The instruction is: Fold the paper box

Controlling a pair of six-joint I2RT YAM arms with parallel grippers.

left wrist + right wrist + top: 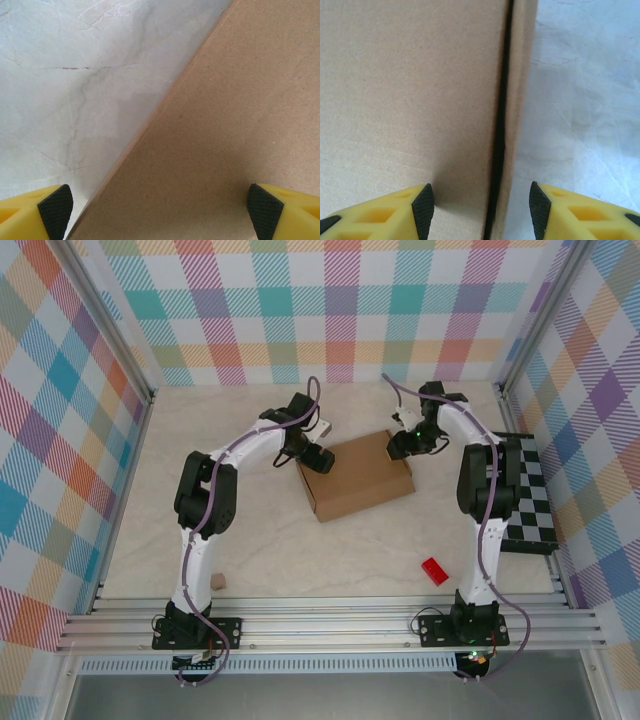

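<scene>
Left hand [160,215]: fingers are standing wide apart and gripping nothing, hovering over an edge of the paper box [225,125] where cardboard is meeting the table [75,75].
Right hand [481,212]: fingers are sitting partly open astride a dark seam beside the side wall. They are probably not touching the cardboard, though the close view is making that hard to judge.
Box position: it is lying mid-table between both hands, looking closed up.
Risk, seam: the gap is suggesting a panel is not fully seated, so an off-line push could be bowing it outward instead of tucking it.
Risk, slide: with neither hand clamping, the box could be skating across the smooth table.
</scene>
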